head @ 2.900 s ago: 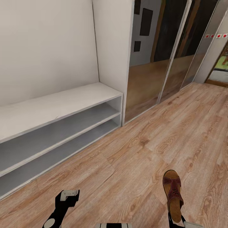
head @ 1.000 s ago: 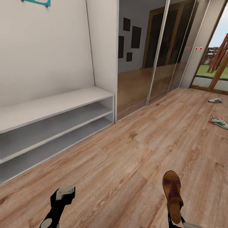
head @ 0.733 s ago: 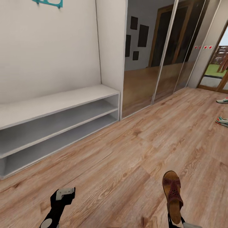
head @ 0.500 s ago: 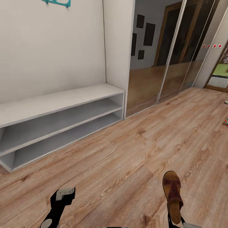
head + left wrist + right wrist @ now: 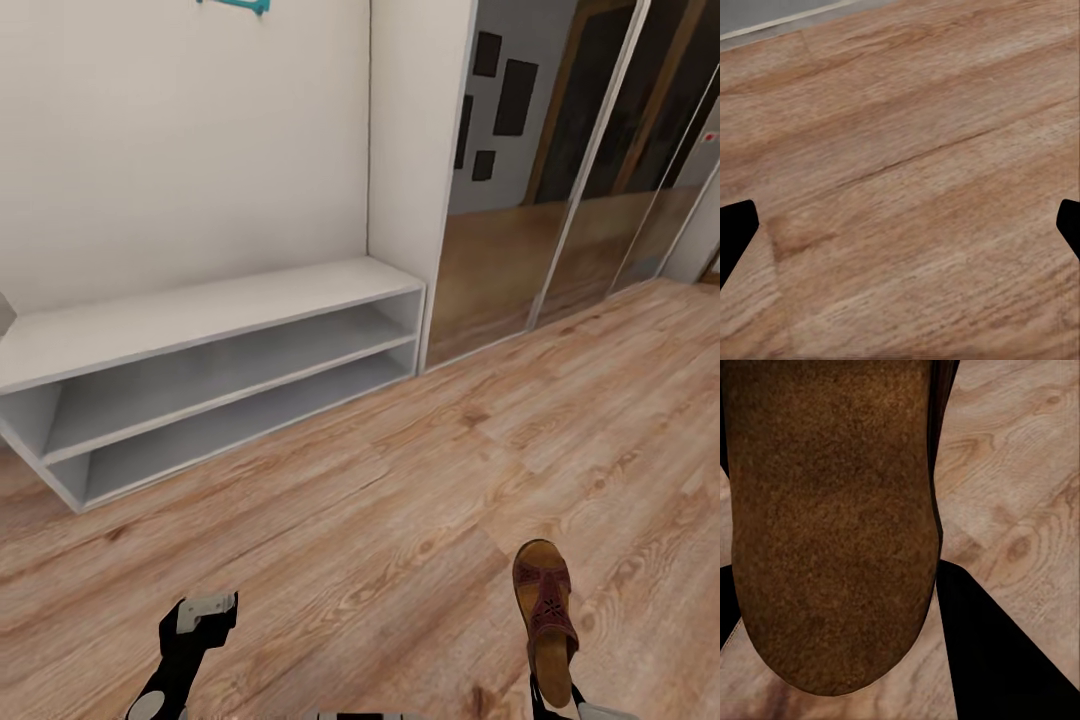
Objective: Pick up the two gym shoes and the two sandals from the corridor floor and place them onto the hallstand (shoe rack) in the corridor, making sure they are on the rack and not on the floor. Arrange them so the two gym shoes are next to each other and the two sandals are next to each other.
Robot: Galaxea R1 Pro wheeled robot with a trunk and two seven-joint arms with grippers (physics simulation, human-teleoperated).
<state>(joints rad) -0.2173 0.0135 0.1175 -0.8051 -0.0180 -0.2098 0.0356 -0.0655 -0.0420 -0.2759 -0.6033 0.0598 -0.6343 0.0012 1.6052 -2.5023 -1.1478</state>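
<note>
One brown leather sandal [image 5: 544, 612] with a tan footbed hangs over the wood-plank corridor floor [image 5: 400, 500] at the lower right, heel end down in my right gripper [image 5: 553, 697], which is shut on it. The right wrist view looks onto the sandal's brown sole [image 5: 832, 517] between the dark fingers [image 5: 1005, 660]. My left gripper [image 5: 205, 612] hovers low at the lower left, open and holding nothing, with its fingers [image 5: 735, 232] wide apart over bare planks. The other sandal and both gym shoes are out of view.
The white hallstand with two open tiers stands against the left wall, under a scrap of teal lettering [image 5: 232, 4]. Its left end [image 5: 40, 450] juts onto the floor. Mirrored wardrobe doors [image 5: 560, 180] run along the back right.
The camera has swung left: the hallstand's left end has come into view, and the two gym shoes seen at the far right have slid out. Both arms and the held sandal look unchanged.
</note>
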